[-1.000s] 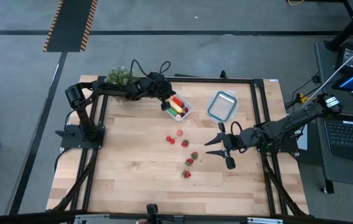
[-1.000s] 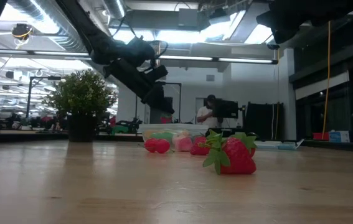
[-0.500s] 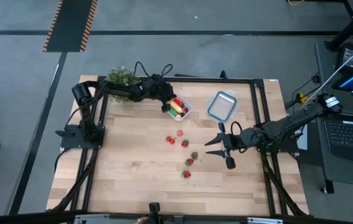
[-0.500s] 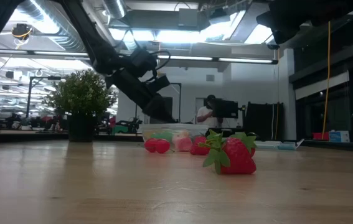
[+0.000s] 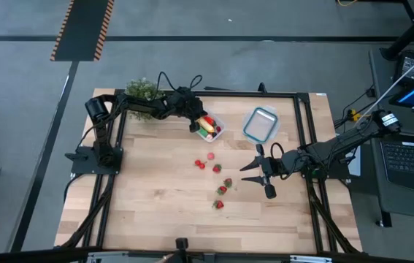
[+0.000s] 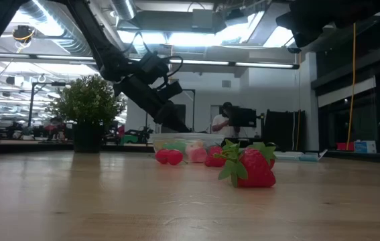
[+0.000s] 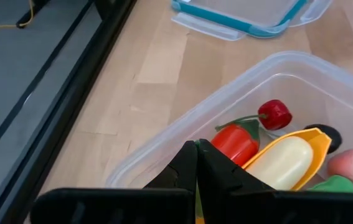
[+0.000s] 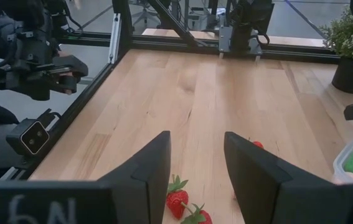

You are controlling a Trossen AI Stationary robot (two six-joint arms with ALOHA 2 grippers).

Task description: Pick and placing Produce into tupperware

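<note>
From above, the left pincer [image 5: 194, 124] sits at the left edge of the tupperware [image 5: 216, 131], which stands at the far side of the tabletop [image 5: 148, 197] and already holds the banana [image 5: 208, 122]. Loose strawberries [image 5: 222, 189] lie well apart from it, next to the right pincer [image 5: 254, 172], whose fingers stand apart and hold nothing.

At table height, a big strawberry [image 6: 251, 166] is in front and the tupperware [image 6: 183, 142] behind; the left arm comes down to it.

In the left wrist view, the fingertips [image 7: 196, 163] are closed on the red pepper, over the container wall [image 7: 164, 146]; perhaps they touch it. It should let go, then lift straight up so it does not drag the box.

In the right wrist view, the open fingers [image 8: 153, 163] frame two strawberries [image 8: 176, 196]; it should descend centred on one only.
</note>
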